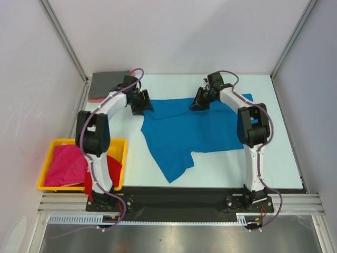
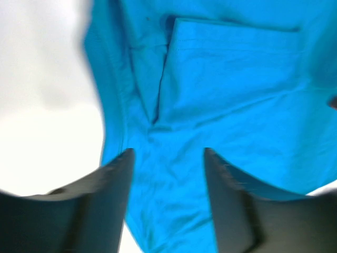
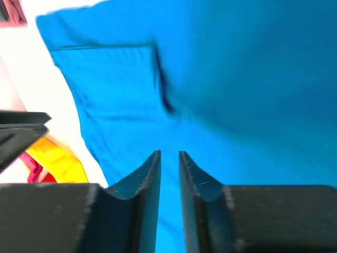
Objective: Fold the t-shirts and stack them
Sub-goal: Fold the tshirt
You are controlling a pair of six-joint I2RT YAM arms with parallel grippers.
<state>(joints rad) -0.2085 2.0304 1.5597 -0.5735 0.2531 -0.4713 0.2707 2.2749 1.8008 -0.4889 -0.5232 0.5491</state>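
Observation:
A bright blue t-shirt (image 1: pixel 195 132) lies spread across the middle of the white table, one sleeve pointing toward the near edge. My left gripper (image 1: pixel 143 103) hovers over its far left edge, jaws wide open with blue cloth (image 2: pixel 237 79) lying below them (image 2: pixel 168 153). My right gripper (image 1: pixel 199 100) is over the shirt's far edge, its jaws (image 3: pixel 169 154) slightly parted, and only the cloth (image 3: pixel 253 79) beneath shows through the narrow gap. A folded dark grey t-shirt (image 1: pixel 108 84) rests on a salmon pink one (image 1: pixel 96 98) at the back left.
A yellow bin (image 1: pixel 118 145) stands at the near left, holding a magenta t-shirt (image 1: pixel 66 166) and a red one (image 1: pixel 113 168) draped over its right side. The bin (image 3: pixel 58 161) also shows in the right wrist view. Walls enclose the table on three sides.

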